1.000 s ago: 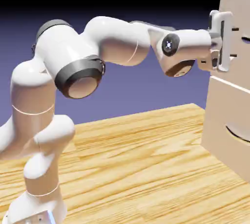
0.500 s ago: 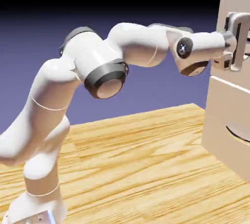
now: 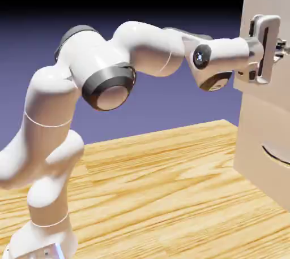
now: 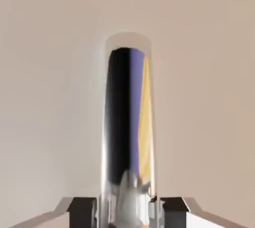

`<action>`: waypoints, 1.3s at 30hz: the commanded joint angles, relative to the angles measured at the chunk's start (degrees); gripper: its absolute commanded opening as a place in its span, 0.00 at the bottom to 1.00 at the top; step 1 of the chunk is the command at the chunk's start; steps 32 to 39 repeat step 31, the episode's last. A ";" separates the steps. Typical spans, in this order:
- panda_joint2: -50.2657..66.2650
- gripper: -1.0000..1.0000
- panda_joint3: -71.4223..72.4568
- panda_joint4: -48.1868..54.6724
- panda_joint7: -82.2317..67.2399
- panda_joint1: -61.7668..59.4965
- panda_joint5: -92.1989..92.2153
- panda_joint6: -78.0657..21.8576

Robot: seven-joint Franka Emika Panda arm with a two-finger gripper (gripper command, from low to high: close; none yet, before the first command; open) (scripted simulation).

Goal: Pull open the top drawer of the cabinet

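The white arm is seen reaching level from the lower left toward the pale-beige cabinet, which stands on the wooden counter at the right edge of the exterior view. The gripper is pressed against the top drawer, the upper front panel of the cabinet, just above the thin seam that divides it from the lower panel with its curved grey handle. In the hand view, the frame is filled by the drawer's beige face, and a shiny upright metal handle runs up the middle, reflecting the dark backdrop and the yellow counter. The two grey fingertips are set close against either side of this handle at the bottom edge, so the jaws are closed on the handle of the top drawer.
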 commanded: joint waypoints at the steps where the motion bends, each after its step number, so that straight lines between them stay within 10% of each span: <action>1: 0.30 0.00 1.74 -1.33 0.44 -2.07 -0.23 0.25; 27: -11.62 0.00 52.90 -33.82 -6.35 -54.84 8.70 3.94; 28: -11.62 1.00 52.90 -33.82 -6.35 -54.84 8.70 3.94; 39: -14.51 1.00 57.03 -36.88 -7.51 -58.99 10.76 3.18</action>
